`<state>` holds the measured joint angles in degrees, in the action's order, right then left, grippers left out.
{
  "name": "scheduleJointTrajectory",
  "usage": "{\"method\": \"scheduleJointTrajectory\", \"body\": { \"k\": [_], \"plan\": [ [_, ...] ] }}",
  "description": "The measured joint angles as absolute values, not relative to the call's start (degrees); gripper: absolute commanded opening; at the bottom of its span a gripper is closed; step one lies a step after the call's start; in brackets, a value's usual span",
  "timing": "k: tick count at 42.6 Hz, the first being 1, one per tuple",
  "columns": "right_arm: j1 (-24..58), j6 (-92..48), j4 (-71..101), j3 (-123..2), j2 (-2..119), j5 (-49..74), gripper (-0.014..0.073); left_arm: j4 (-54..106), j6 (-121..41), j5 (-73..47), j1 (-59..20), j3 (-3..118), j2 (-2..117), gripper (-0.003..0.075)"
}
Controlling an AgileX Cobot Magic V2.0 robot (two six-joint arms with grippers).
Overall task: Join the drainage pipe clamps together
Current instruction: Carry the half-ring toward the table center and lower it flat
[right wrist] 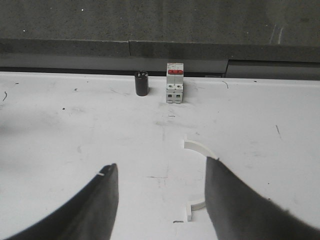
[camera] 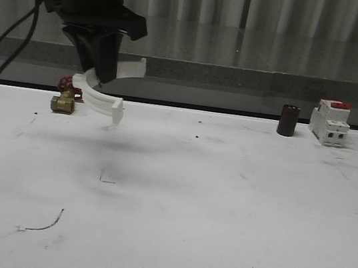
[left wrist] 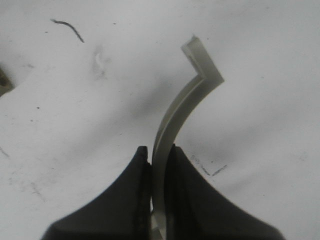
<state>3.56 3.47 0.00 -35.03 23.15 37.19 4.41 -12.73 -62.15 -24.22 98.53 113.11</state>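
The left hand (camera: 100, 72) is pinching one white half-ring (camera: 101, 92) between closed fingers (left wrist: 132, 200) and holding it in the air above the worktop (camera: 190, 196), at about ten o'clock in the front view, just by a brass valve (camera: 64, 100). The right hand (right wrist: 160, 205) is hanging spread wide and holding nothing, with the second half-ring (right wrist: 200, 172) lying flat on the worktop just beside its finger, toward five o'clock from the red-topped breaker (right wrist: 174, 82). Judging by this, the joining is only beginning: one clamp half is lifted, the other is waiting untouched, and the two are well apart.
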Motion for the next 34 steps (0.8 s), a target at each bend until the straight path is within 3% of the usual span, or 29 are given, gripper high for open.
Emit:
{"method": "scheduleJointTrajectory", "body": {
  "k": [34],
  "plan": [
    [3.56, 3.32, 0.00, -35.03, 23.15, 37.19, 0.0425, 5.31, -7.12, -57.27, -27.28, 99.00, 125.13, -0.0020]
  ]
}}
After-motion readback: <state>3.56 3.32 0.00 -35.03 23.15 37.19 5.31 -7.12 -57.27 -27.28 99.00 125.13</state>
